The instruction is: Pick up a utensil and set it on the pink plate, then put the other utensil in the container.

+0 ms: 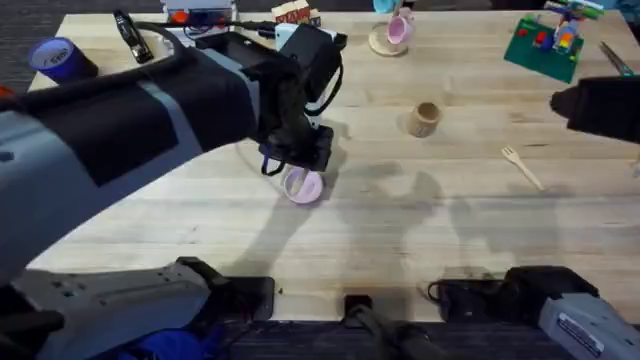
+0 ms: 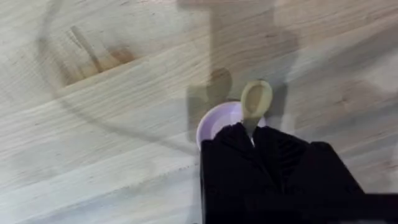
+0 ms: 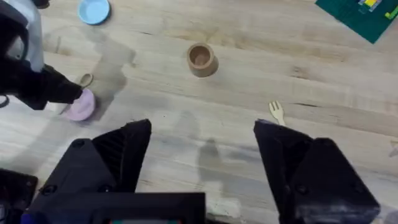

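Left claw [image 2: 249,134] pinching the spoon [image 2: 256,99], apparently by its handle, head over the pink plate [image 2: 217,121]. Right claw [image 3: 202,146] spread wide. Fork [image 1: 521,166] lies at four o'clock from the container [image 1: 424,118].

Wooden spoon [image 2: 255,99] over the pink plate [image 2: 217,121]; fork [image 1: 521,166] (flat) near upright cup [image 1: 425,119].

From my left wrist camera the black fingers [image 2: 273,168] cover the spoon's [image 2: 255,99] handle and most of the pink plate [image 2: 214,123]. Overhead, my left arm hides part of that plate. The fork's [image 3: 276,112] handle is cut off behind my right finger.
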Robot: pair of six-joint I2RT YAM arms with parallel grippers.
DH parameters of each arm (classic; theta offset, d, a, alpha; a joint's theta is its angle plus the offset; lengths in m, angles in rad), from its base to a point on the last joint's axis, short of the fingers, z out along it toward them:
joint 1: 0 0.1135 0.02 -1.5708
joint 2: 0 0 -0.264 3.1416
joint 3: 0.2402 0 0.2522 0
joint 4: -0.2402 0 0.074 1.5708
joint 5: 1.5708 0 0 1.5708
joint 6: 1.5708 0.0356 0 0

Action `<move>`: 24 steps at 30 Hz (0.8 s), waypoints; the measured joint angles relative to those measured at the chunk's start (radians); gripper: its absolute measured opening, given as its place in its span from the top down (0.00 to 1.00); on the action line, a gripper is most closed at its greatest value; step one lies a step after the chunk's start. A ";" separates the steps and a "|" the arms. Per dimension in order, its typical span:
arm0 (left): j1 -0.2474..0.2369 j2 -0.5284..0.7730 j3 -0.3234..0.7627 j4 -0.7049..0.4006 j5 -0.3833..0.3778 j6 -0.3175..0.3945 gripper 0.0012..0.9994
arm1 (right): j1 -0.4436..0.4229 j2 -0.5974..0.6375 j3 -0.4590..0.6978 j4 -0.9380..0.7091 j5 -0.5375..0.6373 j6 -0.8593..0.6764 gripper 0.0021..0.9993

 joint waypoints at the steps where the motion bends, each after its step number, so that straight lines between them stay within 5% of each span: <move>1: 0.000 0.000 -0.003 0.003 0.000 -0.004 0.96 | 0.000 0.000 0.000 0.000 0.000 0.000 0.00; 24: 0.000 0.000 -0.099 0.055 0.000 -0.056 0.96 | 0.000 0.000 0.000 0.000 0.000 0.000 0.00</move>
